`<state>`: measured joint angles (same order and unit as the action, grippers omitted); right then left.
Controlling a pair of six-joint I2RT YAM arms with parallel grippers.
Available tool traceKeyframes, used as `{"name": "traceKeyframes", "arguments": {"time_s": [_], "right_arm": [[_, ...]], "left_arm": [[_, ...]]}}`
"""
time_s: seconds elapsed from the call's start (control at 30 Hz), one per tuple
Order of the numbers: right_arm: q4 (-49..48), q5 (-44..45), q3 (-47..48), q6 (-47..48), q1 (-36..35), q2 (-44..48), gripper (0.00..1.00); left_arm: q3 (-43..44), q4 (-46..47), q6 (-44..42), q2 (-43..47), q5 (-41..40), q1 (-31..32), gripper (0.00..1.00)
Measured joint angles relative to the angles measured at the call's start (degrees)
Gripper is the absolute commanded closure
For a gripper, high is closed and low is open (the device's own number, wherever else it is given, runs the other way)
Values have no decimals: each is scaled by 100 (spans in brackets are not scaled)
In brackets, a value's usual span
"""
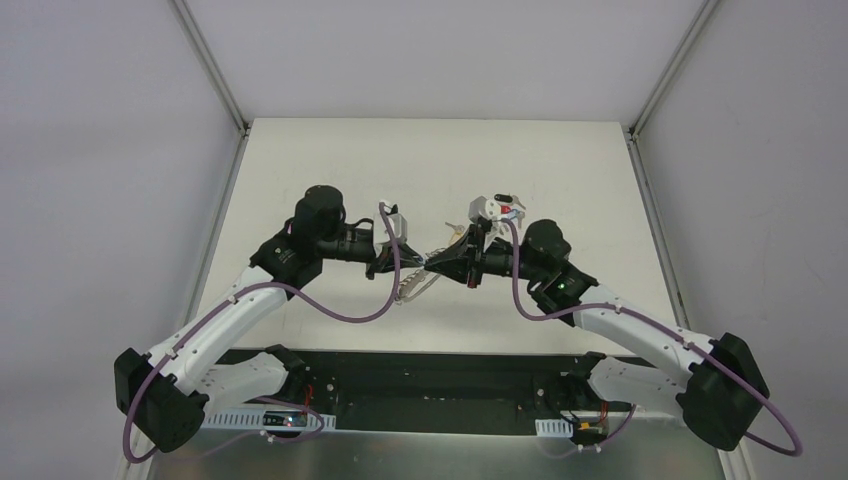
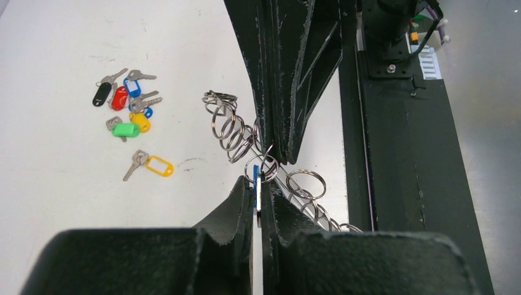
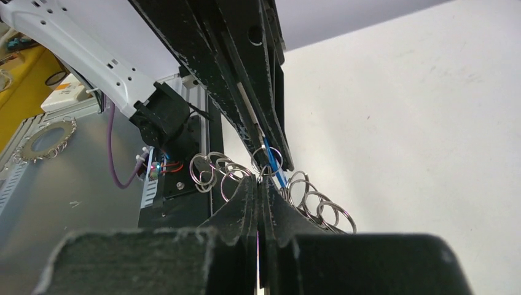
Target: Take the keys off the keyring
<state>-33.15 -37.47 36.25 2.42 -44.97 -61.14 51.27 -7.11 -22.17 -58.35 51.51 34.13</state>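
The keyring (image 1: 412, 287) hangs between my two grippers above the table. Its fringe of small silver split rings shows in the left wrist view (image 2: 228, 126) and the right wrist view (image 3: 319, 203). My left gripper (image 2: 258, 181) is shut on a blue-headed key (image 2: 255, 179) that still hangs on one small ring. It also shows in the top view (image 1: 400, 262). My right gripper (image 3: 260, 181) meets it tip to tip, shut on that small ring (image 3: 268, 158) of the keyring; it also shows in the top view (image 1: 442, 265). Several loose keys (image 2: 126, 101) with black, red, blue, green and yellow tags lie on the table.
The loose keys also show in the top view (image 1: 455, 235), just behind the grippers. A black rail (image 2: 399, 160) runs along the table's near edge. A metal disc with small rings (image 3: 43, 138) lies on the grey surface beyond the rail.
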Motion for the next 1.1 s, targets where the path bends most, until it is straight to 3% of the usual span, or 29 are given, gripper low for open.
{"name": "traceKeyframes", "arguments": {"time_s": [0.33, 0.43, 0.5, 1.1], "right_arm": [[717, -24, 234, 66, 0, -216, 100], [748, -22, 234, 66, 0, -214, 87], [774, -20, 234, 85, 0, -214, 84], [1088, -236, 448, 415, 0, -334, 78]], "left_arm": [[2, -468, -527, 0, -308, 120, 100], [2, -494, -603, 0, -310, 151, 100], [2, -525, -640, 0, -308, 153, 100], [2, -592, -728, 2, -225, 195, 100]]}}
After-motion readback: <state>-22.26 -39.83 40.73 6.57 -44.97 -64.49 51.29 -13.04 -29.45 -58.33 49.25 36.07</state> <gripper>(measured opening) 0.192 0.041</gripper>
